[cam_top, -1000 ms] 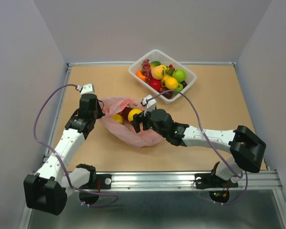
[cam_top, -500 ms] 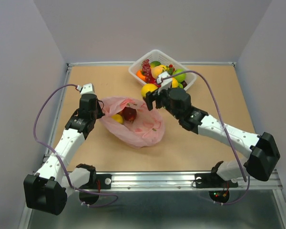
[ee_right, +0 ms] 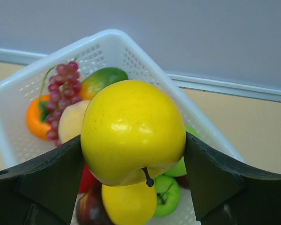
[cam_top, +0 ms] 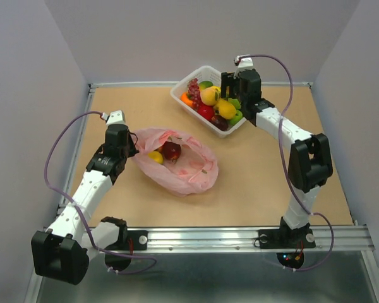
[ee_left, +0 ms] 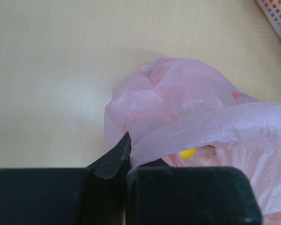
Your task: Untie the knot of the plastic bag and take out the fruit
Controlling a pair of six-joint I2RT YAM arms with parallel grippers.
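From above, we see a tan table (cam_top: 271,183). The pink bag (cam_top: 189,173) lies toward 9 o'clock of the table's middle, with its mouth open upward. Inside it sits a red apple (cam_top: 172,150), and a small yellow fruit (cam_top: 155,156) lies just at the apple's 8 o'clock. The left gripper (cam_top: 130,146) meets the bag's rim at 9 o'clock. A white basket (cam_top: 175,93) heaped with fruit stands near the table's 12 o'clock edge. The right gripper (cam_top: 230,88) hangs over the basket's 2 o'clock side. From here we cannot tell how its jaws stand.

In the left wrist view, the left gripper (ee_left: 127,147) has its black jaws pressed together on a fold of the bag (ee_left: 178,103). The film spreads across the table toward 1 to 3 o'clock. The small yellow fruit (ee_left: 188,153) shows through the film at 4 o'clock. A corner of the basket (ee_left: 277,18) shows at 1 o'clock.

In the right wrist view, the right gripper (ee_right: 133,145) is clamped on a big yellow fruit (ee_right: 131,117). One of its fingers (ee_right: 47,176) presses at 9 o'clock and the other at 3. The fruit is held above the basket (ee_right: 107,40). Beneath it lie grapes (ee_right: 61,89) at 10 o'clock, an orange (ee_right: 37,121) at 9 and a green apple (ee_right: 165,196) at 5.
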